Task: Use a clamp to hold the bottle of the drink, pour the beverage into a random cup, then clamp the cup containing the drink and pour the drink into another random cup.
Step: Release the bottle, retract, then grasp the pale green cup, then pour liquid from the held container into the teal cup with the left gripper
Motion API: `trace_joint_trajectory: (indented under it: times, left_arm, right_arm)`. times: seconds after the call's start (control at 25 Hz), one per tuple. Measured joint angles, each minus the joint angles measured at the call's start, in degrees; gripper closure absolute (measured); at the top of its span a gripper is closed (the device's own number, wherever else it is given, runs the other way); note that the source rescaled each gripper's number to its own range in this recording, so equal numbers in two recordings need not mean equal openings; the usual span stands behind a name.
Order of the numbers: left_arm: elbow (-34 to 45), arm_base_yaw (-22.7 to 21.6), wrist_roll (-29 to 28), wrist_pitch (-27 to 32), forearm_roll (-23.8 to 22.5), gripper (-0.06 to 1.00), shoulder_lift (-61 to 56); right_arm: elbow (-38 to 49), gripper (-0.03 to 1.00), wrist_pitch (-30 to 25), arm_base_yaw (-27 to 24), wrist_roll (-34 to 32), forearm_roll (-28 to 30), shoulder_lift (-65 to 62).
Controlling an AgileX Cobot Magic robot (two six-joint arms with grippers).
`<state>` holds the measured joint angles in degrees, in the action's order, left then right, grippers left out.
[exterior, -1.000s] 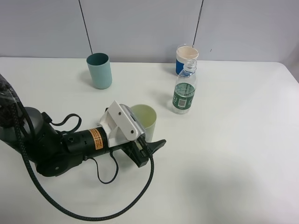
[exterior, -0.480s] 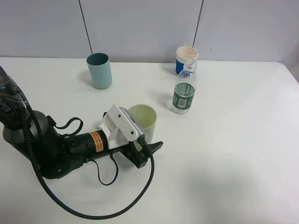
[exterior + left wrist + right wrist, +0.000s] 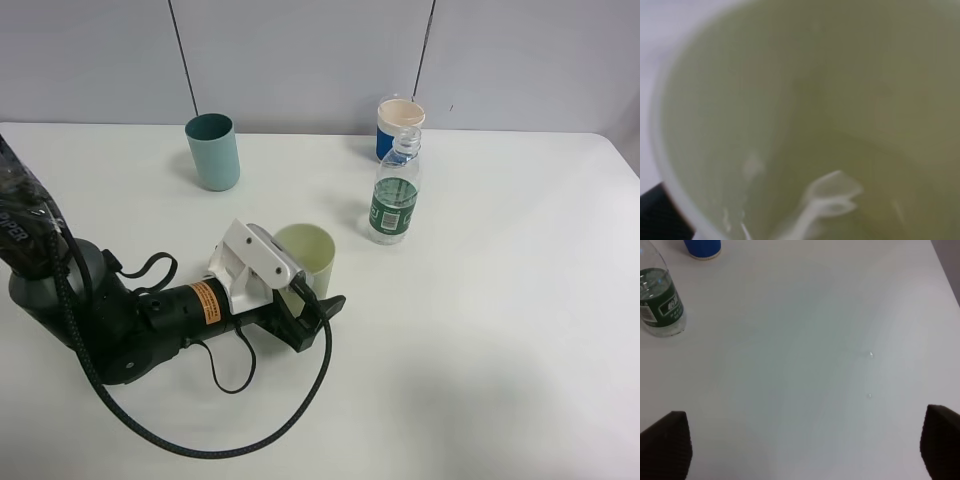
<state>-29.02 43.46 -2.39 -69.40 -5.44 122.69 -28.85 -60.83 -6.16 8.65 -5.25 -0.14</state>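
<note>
The bottle (image 3: 396,195) wears a dark green label band (image 3: 392,212) with white print too small to read. An orange sticker (image 3: 206,299) on the left arm carries black print, also unreadable. The bottle is clear, with a ribbed neck, and stands upright on the tabletop (image 3: 500,300) just in front of the blue cup (image 3: 386,135) with the cream rim.

The pale yellow-green cup (image 3: 312,255) is matte and tapered, upright near the middle of the tabletop. A bright glint (image 3: 832,192) lies low inside it. The teal cup (image 3: 213,152) stands well apart, towards the back.

The left tool (image 3: 318,295) lies low with its jaws spread wide at the pale cup. Its near finger is just beside the wall; whether it touches, I cannot tell. The right tool (image 3: 802,445) is released, its fingers wide apart over bare tabletop, holding nothing.
</note>
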Motion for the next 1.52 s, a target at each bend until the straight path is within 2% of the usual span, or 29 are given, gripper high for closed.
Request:
trace_joint_trajectory:
  times: [0.04, 0.08, 0.12, 0.16, 0.24, 0.32, 0.72, 0.88, 1.0, 1.16, 1.36, 1.52]
  left_arm:
    - [0.00, 0.00, 0.00, 0.00, 0.00, -0.05, 0.31]
    - [0.00, 0.00, 0.00, 0.00, 0.00, 0.01, 0.49]
    - [0.00, 0.00, 0.00, 0.00, 0.00, 0.15, 0.62]
    - [0.00, 0.00, 0.00, 0.00, 0.00, 0.34, 0.64]
    - [0.00, 0.00, 0.00, -0.15, -0.17, 0.94, 0.64]
    - [0.00, 0.00, 0.00, -0.21, -0.17, 0.90, 0.64]
    - [0.00, 0.00, 0.00, -0.15, 0.08, 0.90, 0.64]
    - [0.84, 0.00, 0.00, 0.63, 2.65, 0.90, -1.23]
    - [2.51, 0.00, 0.25, 0.81, 6.99, 0.90, -4.39]
    - [5.11, 0.00, 2.39, 4.02, 14.62, 0.90, -9.71]
    - [6.84, 0.00, 8.49, 9.21, 26.79, 0.90, -16.20]
    - [6.95, 0.00, 14.21, 10.52, 35.19, 0.90, -20.00]
  right_arm:
    - [0.00, 0.15, 0.00, 0.00, 0.00, 0.00, 0.00]
    - [0.00, 0.15, 0.00, 0.00, 0.00, 0.00, 0.00]
    - [0.00, 0.15, 0.00, 0.00, 0.00, 0.00, 0.00]
    - [0.00, 0.15, 0.00, 0.00, 0.00, 0.00, 0.00]
    - [0.00, 0.15, 0.00, 0.00, 0.00, 0.00, 0.00]
    - [0.00, 0.15, 0.00, 0.00, 0.00, 0.00, 0.00]
    - [0.00, 0.15, 0.00, 0.00, 0.00, 0.00, 0.00]
    - [0.00, 0.15, 0.00, 0.00, 0.00, 0.00, 0.00]
    - [0.00, 0.15, 0.00, 0.00, 0.00, 0.00, 0.00]
    - [0.00, 0.15, 0.00, 0.00, 0.00, 0.00, 0.00]
    - [0.00, 0.15, 0.00, 0.00, 0.00, 0.00, 0.00]
    - [0.00, 0.15, 0.00, 0.00, 0.00, 0.00, 0.00]
